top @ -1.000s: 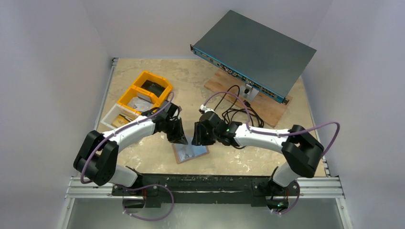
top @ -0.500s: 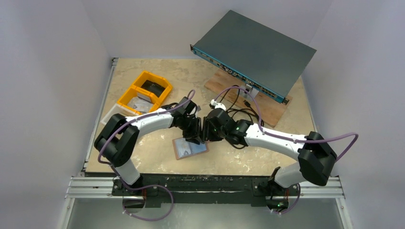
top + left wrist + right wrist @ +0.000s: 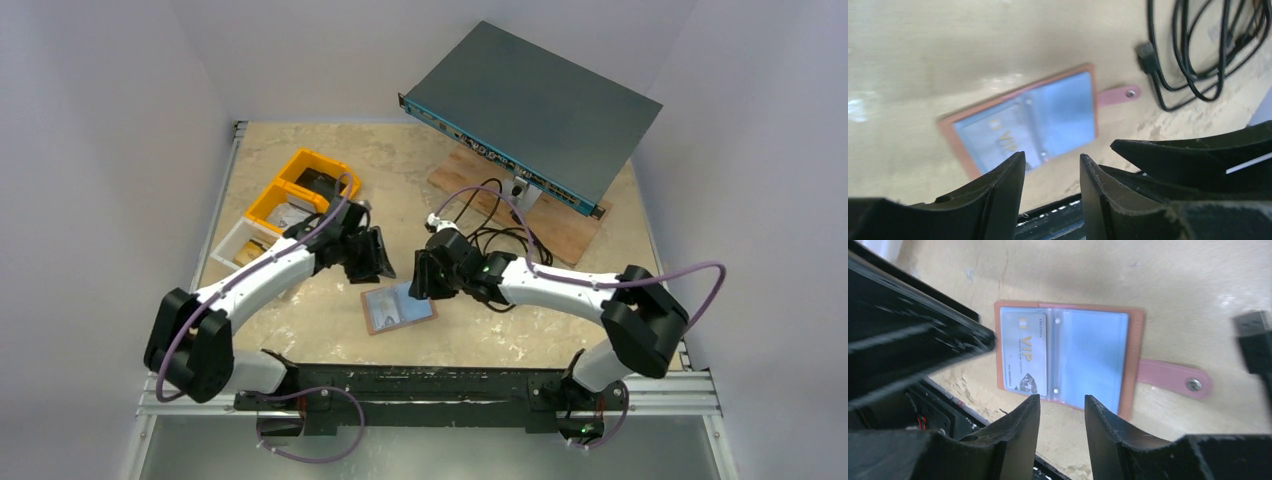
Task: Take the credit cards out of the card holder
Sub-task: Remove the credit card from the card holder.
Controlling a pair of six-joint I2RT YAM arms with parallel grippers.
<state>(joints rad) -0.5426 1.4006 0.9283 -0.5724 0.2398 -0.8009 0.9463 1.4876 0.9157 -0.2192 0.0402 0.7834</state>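
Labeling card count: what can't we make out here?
- Right wrist: one VIP card shows in the card holder; any cards beneath it are hidden.
- Left wrist: card print blurred; left gripper covers part of the card holder's edge.
- Top external: contents of the yellow bins too small to identify.

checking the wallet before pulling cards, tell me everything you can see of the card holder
The card holder is a small tan-brown, leather-looking bifold lying open and flat on the table, pale blue-grey inside facing up. Two pockets meet at a central fold: one holds a pale card printed VIP, the other shows plain blue-grey. A pinkish strap with a round snap stud sticks out from one side. Nothing else visibly touches it.
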